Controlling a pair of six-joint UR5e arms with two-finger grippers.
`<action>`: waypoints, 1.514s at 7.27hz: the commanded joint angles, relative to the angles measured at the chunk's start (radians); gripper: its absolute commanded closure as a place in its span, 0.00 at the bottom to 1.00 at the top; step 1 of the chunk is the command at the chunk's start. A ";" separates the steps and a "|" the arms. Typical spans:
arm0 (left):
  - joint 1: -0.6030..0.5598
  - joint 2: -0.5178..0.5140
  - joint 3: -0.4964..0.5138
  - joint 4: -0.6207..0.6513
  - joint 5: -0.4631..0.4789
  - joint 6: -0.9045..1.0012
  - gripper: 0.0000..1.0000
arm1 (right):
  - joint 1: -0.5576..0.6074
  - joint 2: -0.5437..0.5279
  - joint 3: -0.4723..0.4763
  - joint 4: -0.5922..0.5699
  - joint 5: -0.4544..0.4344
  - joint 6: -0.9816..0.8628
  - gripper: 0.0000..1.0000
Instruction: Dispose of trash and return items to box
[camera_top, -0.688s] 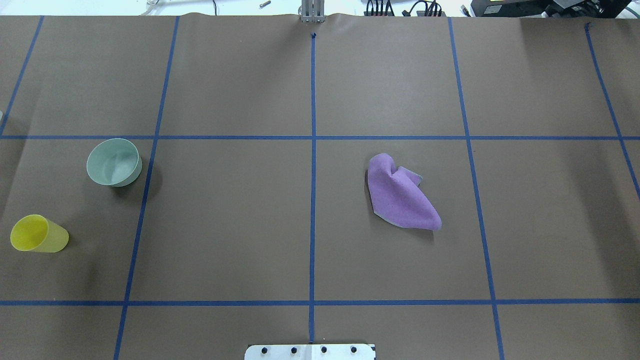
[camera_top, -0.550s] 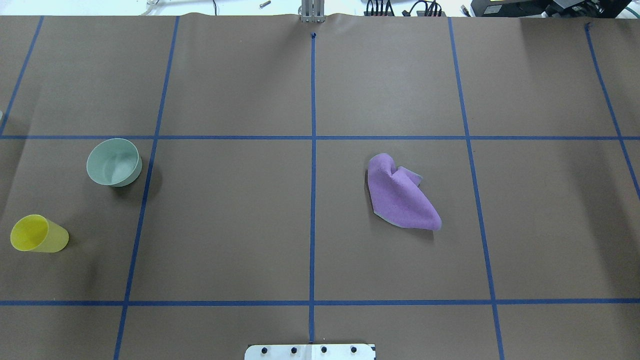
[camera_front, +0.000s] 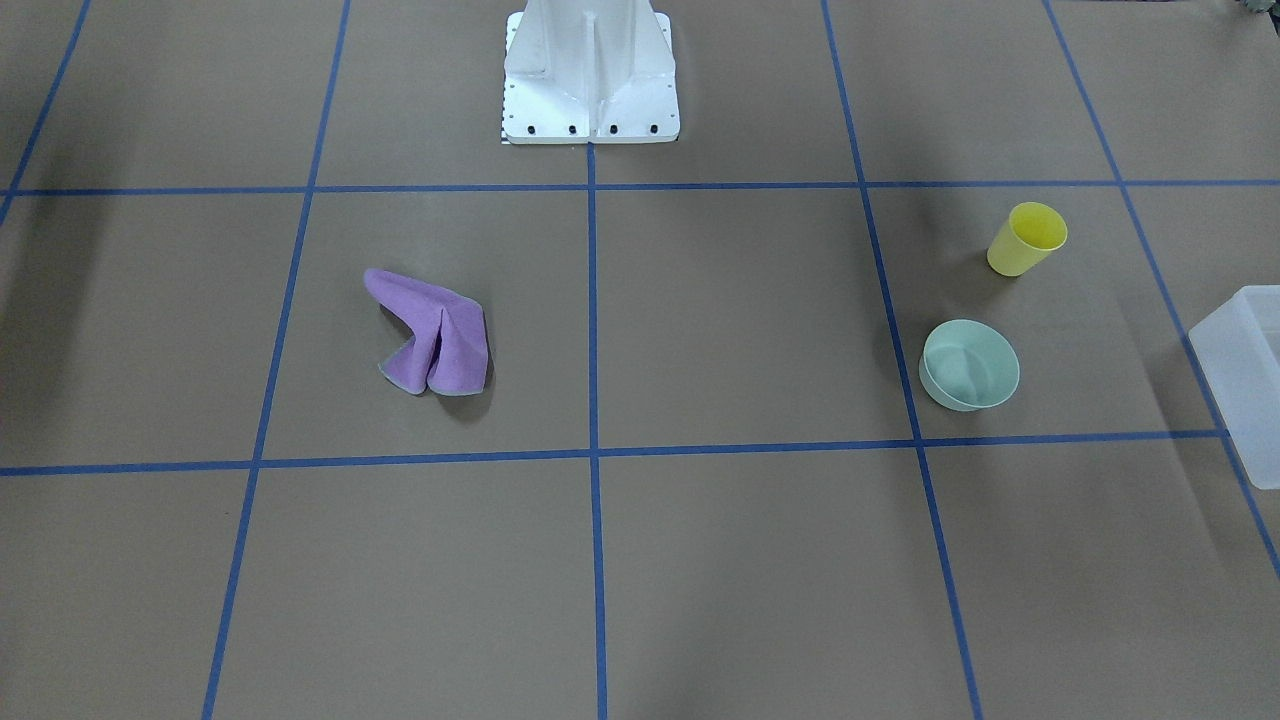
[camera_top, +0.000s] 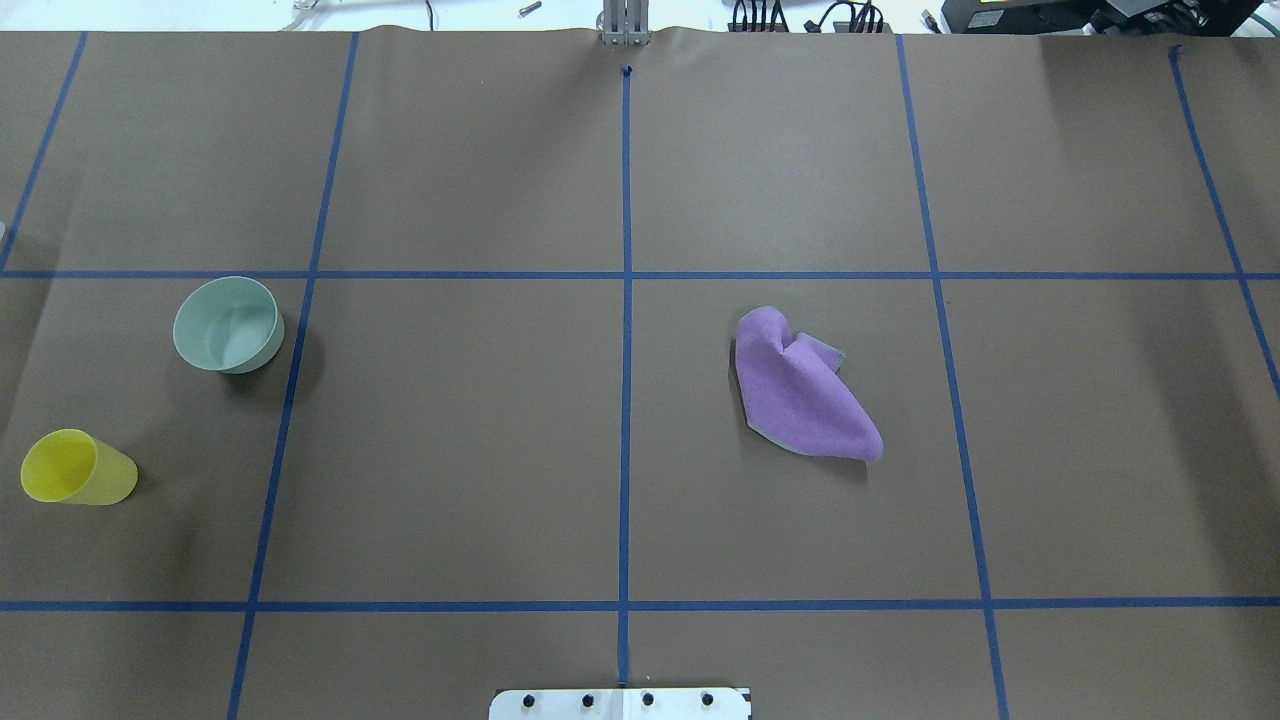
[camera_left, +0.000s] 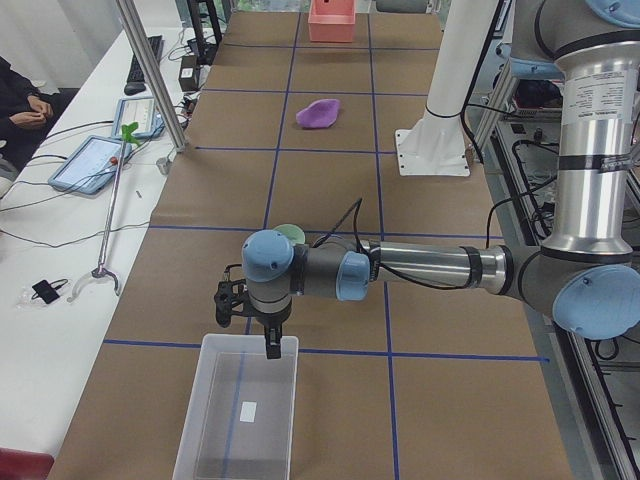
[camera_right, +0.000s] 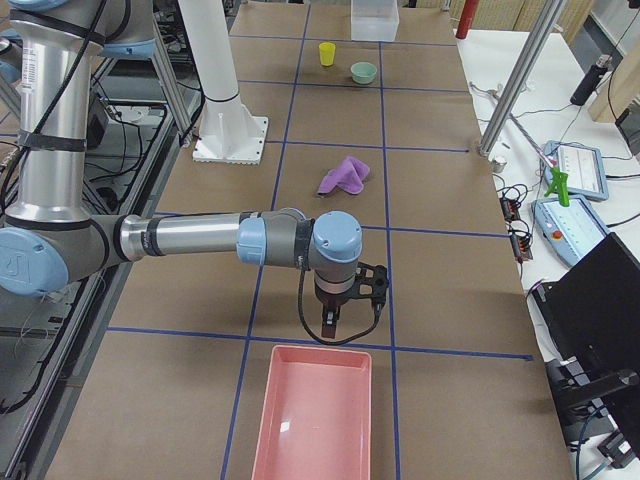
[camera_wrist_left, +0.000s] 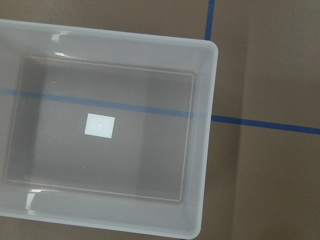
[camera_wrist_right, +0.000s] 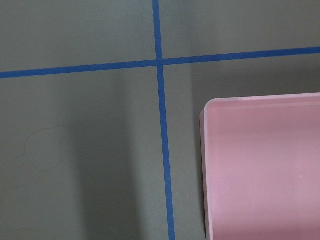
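Note:
The yellow cup (camera_top: 75, 468) stands on the table's left side, with the mint-green bowl (camera_top: 227, 324) just beyond it; both also show in the front view, the cup (camera_front: 1025, 238) and the bowl (camera_front: 969, 365). The frosted-white box (camera_left: 240, 415) sits empty at the table's left end and fills the left wrist view (camera_wrist_left: 200, 130). My left gripper (camera_left: 250, 325) hangs over the box's far rim in the left view. My right gripper (camera_right: 352, 315) hangs just short of a pink bin (camera_right: 315, 415). I cannot tell whether either gripper is open or shut. Neither holds anything that I can see.
A crumpled purple cloth (camera_top: 800, 388) lies right of the table's centre line. The pink bin, empty, shows in the right wrist view (camera_wrist_right: 260, 165). The robot's white base (camera_front: 590, 70) stands at the table's near edge. Blue tape lines grid the brown table cover.

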 joint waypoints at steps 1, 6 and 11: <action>0.000 0.000 0.000 0.000 0.000 0.003 0.02 | 0.000 0.000 -0.001 -0.001 0.001 0.000 0.00; 0.000 -0.009 -0.008 -0.003 -0.004 0.000 0.01 | 0.000 0.001 0.001 0.001 0.005 0.003 0.00; 0.008 -0.020 0.020 -0.023 -0.009 0.000 0.02 | 0.000 0.003 0.002 0.001 0.004 0.003 0.00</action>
